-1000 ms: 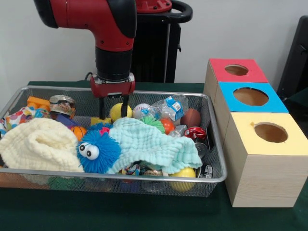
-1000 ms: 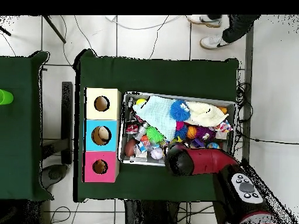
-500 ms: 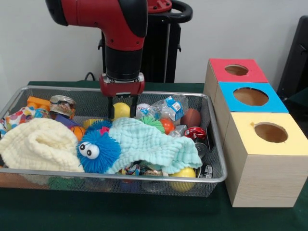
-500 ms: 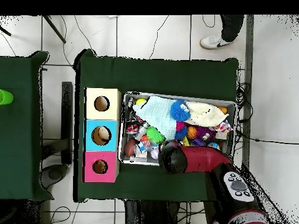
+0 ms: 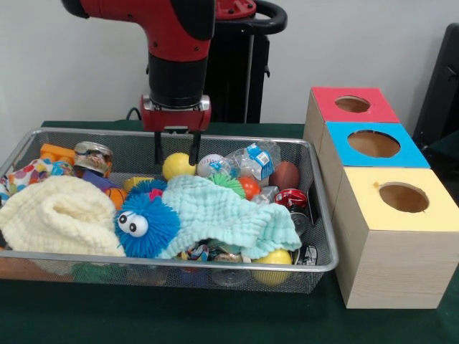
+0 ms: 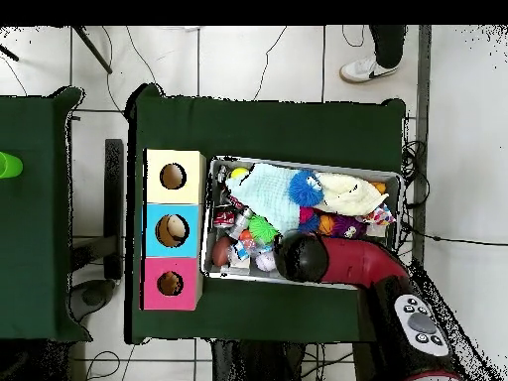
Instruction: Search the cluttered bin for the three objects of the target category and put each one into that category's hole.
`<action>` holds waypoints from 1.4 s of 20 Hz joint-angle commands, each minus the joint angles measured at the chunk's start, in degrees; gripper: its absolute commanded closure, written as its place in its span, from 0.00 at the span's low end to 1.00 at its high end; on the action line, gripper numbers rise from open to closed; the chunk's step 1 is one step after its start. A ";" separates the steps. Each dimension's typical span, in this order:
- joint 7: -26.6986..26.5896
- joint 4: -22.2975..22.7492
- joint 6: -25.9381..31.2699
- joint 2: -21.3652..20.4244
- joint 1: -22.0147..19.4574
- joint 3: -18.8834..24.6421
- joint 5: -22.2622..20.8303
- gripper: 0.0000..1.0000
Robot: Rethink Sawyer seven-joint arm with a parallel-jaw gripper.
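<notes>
My gripper [image 5: 176, 156] hangs open over the back middle of the wire bin [image 5: 324, 236]. Its two fingers stand either side of a yellow ball [image 5: 178, 167] that lies in the bin, and their tips reach about the ball's upper half. I cannot tell whether they touch it. Right of that ball lie a white baseball [image 5: 209, 163], a green spiky ball [image 5: 229, 183], an orange ball [image 5: 249, 188] and a brown football [image 5: 285, 174]. Three boxes with round holes stand to the right: red [image 5: 353, 104], blue [image 5: 374, 145] and yellow [image 5: 403, 198]. In the overhead view the arm's head [image 6: 301, 258] hides the gripper.
A mint cloth [image 5: 222, 215], a cream cloth [image 5: 57, 215] and a blue fuzzy toy with eyes [image 5: 147, 223] cover the bin's front. A plastic bottle [image 5: 254, 159], a red can [image 5: 290, 199] and a tin [image 5: 92, 156] lie among the clutter. A person's shoe [image 6: 362, 69] shows at the overhead view's top.
The gripper has risen and shifted a little right in the front view, and its fingers have stayed wide open. The yellow ball has stayed in place.
</notes>
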 commanded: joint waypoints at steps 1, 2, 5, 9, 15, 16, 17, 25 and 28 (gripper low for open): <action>4.25 -9.66 9.94 -1.85 0.69 3.47 4.31 0.00; 4.44 -10.02 9.48 -1.53 1.06 3.24 3.83 0.00; 5.44 -10.98 5.58 -0.18 3.34 1.54 0.45 0.00; 12.32 -10.25 -2.98 2.39 8.49 -3.56 -2.00 0.00; 14.22 -8.96 -8.84 3.99 13.18 -8.20 -0.45 0.00; 14.06 -8.79 -9.25 4.10 13.71 -8.71 0.00 0.00; 14.02 -8.67 -9.66 4.25 14.21 -9.22 0.51 0.00; 12.95 -5.13 -15.07 5.60 12.20 -8.01 3.00 0.00; 11.51 -4.00 -16.27 6.72 9.21 -5.71 2.77 0.00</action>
